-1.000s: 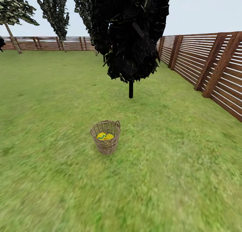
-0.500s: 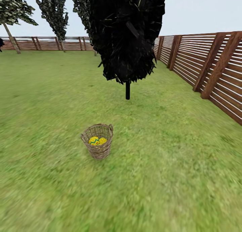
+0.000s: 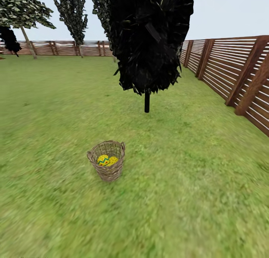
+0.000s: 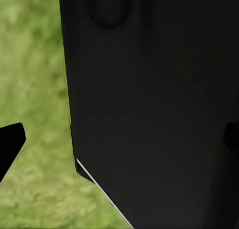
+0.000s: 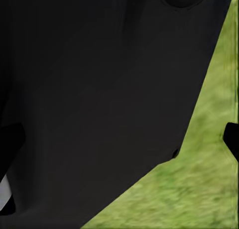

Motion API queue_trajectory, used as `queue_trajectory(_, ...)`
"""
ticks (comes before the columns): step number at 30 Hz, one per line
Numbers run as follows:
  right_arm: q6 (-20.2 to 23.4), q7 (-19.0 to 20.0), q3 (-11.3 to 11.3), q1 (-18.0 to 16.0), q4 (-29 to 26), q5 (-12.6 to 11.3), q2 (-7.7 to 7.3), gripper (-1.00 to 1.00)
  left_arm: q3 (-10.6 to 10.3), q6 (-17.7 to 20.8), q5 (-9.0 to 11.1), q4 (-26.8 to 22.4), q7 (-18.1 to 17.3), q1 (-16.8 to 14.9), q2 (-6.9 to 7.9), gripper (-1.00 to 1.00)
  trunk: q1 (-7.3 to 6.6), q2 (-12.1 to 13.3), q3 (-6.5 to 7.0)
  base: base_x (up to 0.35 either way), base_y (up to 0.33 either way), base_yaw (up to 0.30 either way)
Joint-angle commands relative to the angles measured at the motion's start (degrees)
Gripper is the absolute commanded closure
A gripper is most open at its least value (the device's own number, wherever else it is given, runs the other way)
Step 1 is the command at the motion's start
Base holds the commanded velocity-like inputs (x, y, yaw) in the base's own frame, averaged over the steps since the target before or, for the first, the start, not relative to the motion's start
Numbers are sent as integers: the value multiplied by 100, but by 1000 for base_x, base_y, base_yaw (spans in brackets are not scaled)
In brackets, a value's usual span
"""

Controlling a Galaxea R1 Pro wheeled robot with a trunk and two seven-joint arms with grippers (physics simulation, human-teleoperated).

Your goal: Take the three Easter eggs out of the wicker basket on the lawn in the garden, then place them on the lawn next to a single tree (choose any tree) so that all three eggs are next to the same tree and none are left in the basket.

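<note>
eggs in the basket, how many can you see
2, side by side inside the wicker basket: a zigzag egg and a plainer one beside it. A third may lie hidden beneath.

The head camera has turned, shifting the whole scene. The wicker basket (image 3: 107,165) now sits lower and further left in frame; the fence (image 3: 239,74) shows less, and another dark tree (image 3: 9,40) has entered far left.
</note>
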Motion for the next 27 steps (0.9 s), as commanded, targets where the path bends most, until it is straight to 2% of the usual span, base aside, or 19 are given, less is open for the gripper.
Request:
queue_trajectory(1,-9,-3,27,1,-3,2,-2,-100,-4,-29,-4,-2,9,0,0,-100,2,-2,-3,206,-260,267)
queue_trajectory(6,-7,-3,27,1,-2,5,-1,-100,-4,-82,-4,-3,5,0,0,-100,2,-2,-3,207,-252,272)
queue_trajectory(13,-11,-3,24,1,-2,12,-6,-100,-11,-396,-10,0,-8,0,7,-100,2,-2,-3,77,-104,276)
queue_trajectory(27,-13,-3,27,1,-2,13,2,-100,-5,-446,-13,5,4,1,0,-100,2,-2,-3,156,-239,276)
